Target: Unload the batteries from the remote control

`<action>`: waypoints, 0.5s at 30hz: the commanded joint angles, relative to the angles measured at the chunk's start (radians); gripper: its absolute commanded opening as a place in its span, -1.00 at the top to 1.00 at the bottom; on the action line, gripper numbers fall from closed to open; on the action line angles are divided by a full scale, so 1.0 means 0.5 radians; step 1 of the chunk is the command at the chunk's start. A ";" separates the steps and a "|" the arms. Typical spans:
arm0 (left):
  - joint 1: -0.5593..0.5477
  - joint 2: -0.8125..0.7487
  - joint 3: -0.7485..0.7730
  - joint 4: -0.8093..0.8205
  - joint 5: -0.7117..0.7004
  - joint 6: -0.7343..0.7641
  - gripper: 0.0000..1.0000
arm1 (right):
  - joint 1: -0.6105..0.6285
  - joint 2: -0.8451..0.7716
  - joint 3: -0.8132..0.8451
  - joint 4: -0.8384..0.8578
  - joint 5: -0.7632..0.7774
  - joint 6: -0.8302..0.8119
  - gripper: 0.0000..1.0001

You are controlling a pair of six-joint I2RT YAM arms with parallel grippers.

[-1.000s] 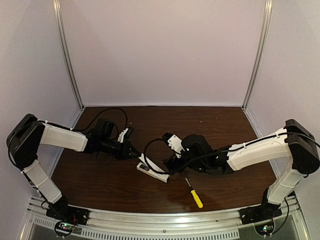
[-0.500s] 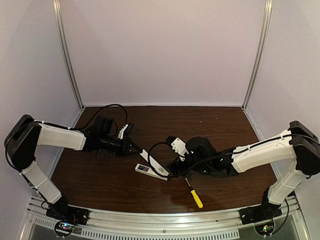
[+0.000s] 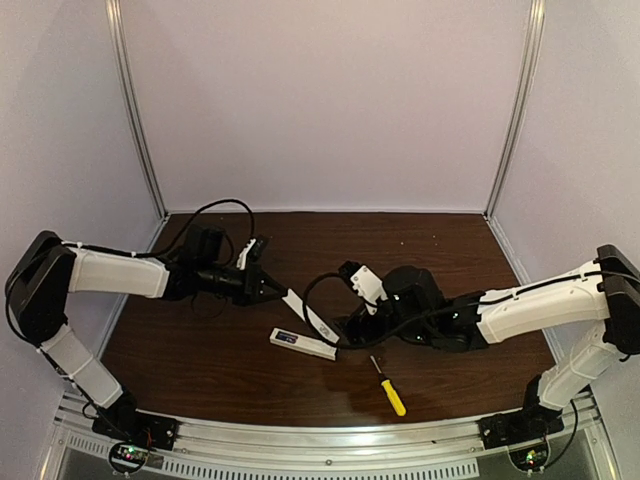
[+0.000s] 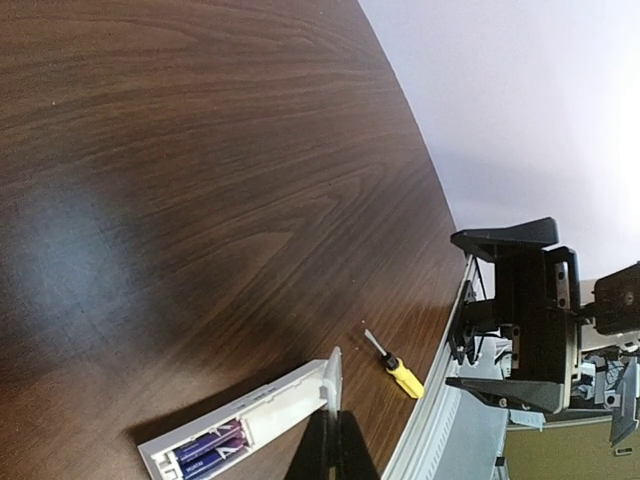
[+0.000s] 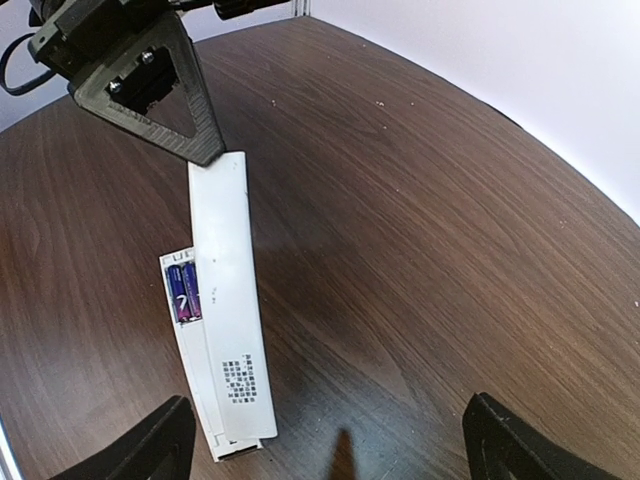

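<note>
A ribbed metal rail point(image 3: 330, 442) is seen along the near edge of a dark brown wood-grain table point(image 3: 200, 375). Nearest on the wood, a yellow-handled screwdriver with a thin metal shaft point(image 3: 389, 386) is laid with its handle toward the rail.

Just beyond it, the slim white rectangular plastic remote control point(image 3: 305, 345) is laid flat near the table's middle. Its long axis is run across the table, the right end slightly nearer the rail. At its left end an open compartment is shown, in which two small blue-purple cylindrical batteries point(image 5: 183, 292) are seated side by side along that axis.

The right gripper point(image 5: 335, 452) is held low by the remote's right end, its jaws spread wide with nothing gripped.

A thin flat white plastic cover strip point(image 3: 306, 314) is slanted above the remote, its high end pinched in the pressed-together jaws of the left gripper point(image 3: 272, 290), farther back and to the left. Whether its low end touches the remote cannot be told.

The table is enclosed by plain pale lilac walls point(image 3: 330, 100).
</note>
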 commanded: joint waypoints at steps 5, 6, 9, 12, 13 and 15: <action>-0.012 -0.223 0.127 -0.176 -0.075 0.070 1.00 | -0.026 -0.069 -0.039 0.031 0.037 0.029 -0.88; -0.012 -0.244 0.161 -0.235 -0.109 0.100 1.00 | -0.027 -0.071 -0.041 0.029 0.040 0.029 -0.88; -0.009 -0.317 0.230 -0.447 -0.243 0.204 1.00 | -0.028 -0.084 -0.047 0.030 0.057 0.033 -0.88; -0.001 -0.371 0.275 -0.594 -0.372 0.277 1.00 | -0.029 -0.096 -0.052 0.028 0.092 0.038 -0.88; 0.000 -0.386 0.309 -0.679 -0.434 0.332 1.00 | -0.029 -0.099 -0.051 0.019 0.111 0.037 -0.88; 0.002 -0.424 0.391 -0.876 -0.628 0.424 1.00 | -0.029 -0.111 -0.054 0.007 0.145 0.036 -0.88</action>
